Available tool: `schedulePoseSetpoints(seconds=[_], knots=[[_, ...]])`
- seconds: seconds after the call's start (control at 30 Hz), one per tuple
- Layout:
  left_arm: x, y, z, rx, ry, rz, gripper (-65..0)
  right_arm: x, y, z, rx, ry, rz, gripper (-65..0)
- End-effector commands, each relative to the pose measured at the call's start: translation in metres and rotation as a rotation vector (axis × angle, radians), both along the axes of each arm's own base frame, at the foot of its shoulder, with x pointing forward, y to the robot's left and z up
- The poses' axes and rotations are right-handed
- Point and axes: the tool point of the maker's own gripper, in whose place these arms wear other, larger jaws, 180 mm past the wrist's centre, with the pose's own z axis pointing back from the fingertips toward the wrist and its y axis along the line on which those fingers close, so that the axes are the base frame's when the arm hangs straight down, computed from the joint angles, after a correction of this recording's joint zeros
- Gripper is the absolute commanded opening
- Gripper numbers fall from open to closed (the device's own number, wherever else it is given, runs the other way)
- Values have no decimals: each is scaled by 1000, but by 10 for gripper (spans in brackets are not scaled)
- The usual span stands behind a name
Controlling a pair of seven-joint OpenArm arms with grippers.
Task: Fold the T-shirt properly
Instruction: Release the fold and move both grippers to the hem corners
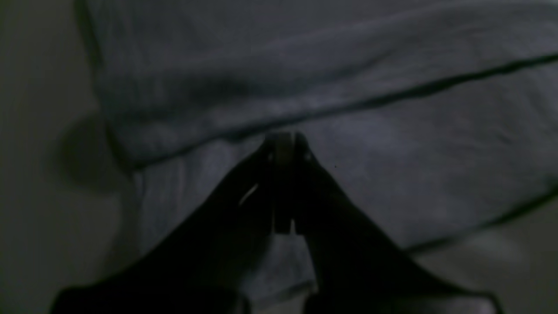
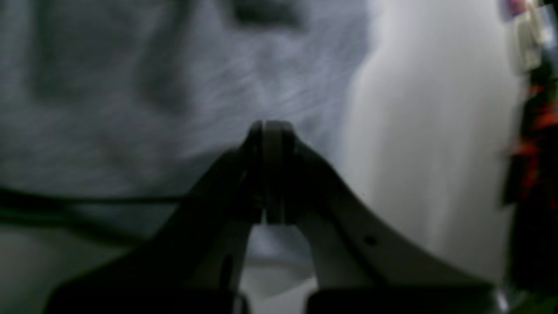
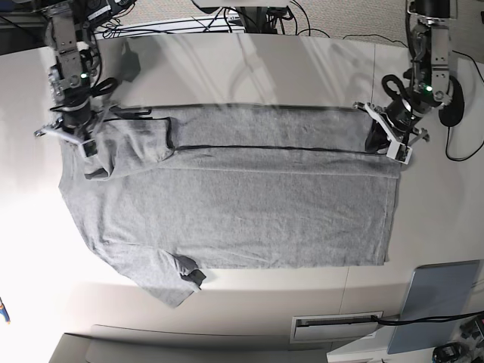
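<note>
The heather-grey T-shirt (image 3: 227, 204) lies spread on the white table (image 3: 302, 68), its far strip folded over toward me along a dark fold line. My left gripper (image 3: 380, 141) sits at the right end of that folded strip. In the left wrist view it (image 1: 283, 139) is shut at the edge of the upper cloth layer (image 1: 305, 65). My right gripper (image 3: 82, 144) is at the left shoulder, by a bunched sleeve (image 3: 102, 162). In the blurred right wrist view it (image 2: 268, 126) is shut, with grey cloth (image 2: 130, 109) in front of and under it. No lettering shows.
A black computer mouse (image 3: 452, 112) with its cable lies right of the left arm. A grey pad (image 3: 442, 299) sits at the near right, and cables (image 3: 249, 15) run along the far edge. The near sleeve (image 3: 178, 280) is curled at the shirt's front left.
</note>
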Motion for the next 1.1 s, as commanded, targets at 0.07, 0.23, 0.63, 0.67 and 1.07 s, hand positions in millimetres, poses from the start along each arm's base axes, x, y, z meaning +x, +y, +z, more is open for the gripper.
schedulePoseSetpoints(seconds=[0.07,0.23,0.63,0.67,1.07], knots=[[-1,6,-2,-10,-1,19,-650,0,-8,0,-20,-8,-23,-650],[-30,9,-19,-3,65,15,-650,-20,-9,-12,-30,53,-25,-650],[-108,14,-36,-8,193,-26,-650,-83,-1,-16,-119,134,46,-650],[-115,17,-35,-3,201,-21,-650,-88,0,-16,-127,141,50,-650],[-158,27,-18,3,232,-83,-650,-151,-10,-23,-212,251,48,-650]])
